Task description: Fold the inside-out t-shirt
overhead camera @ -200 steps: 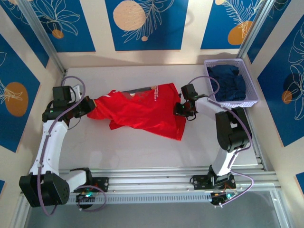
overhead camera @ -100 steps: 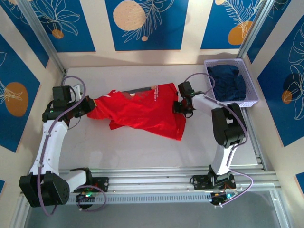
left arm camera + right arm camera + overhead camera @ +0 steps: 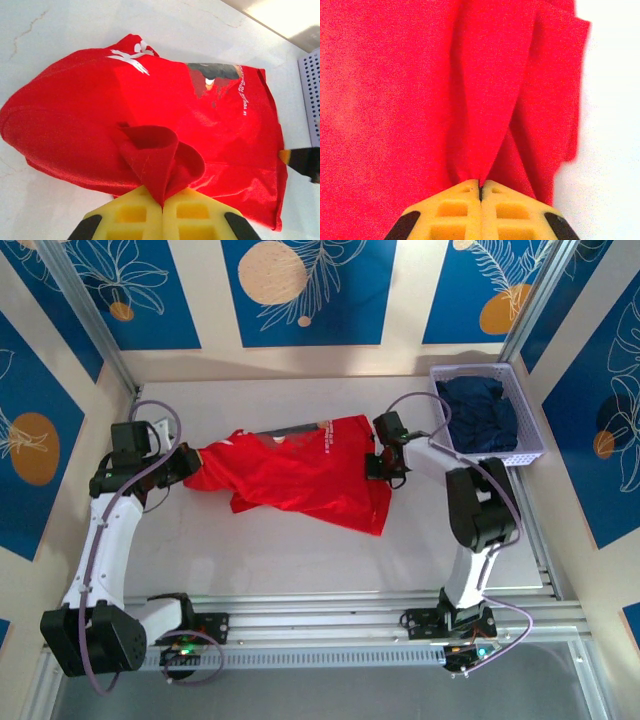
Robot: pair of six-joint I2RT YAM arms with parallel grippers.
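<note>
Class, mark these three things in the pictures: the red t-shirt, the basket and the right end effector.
t-shirt (image 3: pixel 300 475): top external view, middle of the red cloth.
basket (image 3: pixel 515 455): top external view, its near wall.
right end effector (image 3: pixel 480 185): right wrist view, where the shut fingertips pinch the cloth.

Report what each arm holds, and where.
Both hold the t-shirt: left fingers pinch a fold at its left end, right fingers a crease near its right edge.

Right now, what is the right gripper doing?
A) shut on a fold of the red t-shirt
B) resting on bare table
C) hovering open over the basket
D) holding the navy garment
A: the right wrist view shows the right gripper closed with a ridge of the t-shirt pinched in it.
</note>
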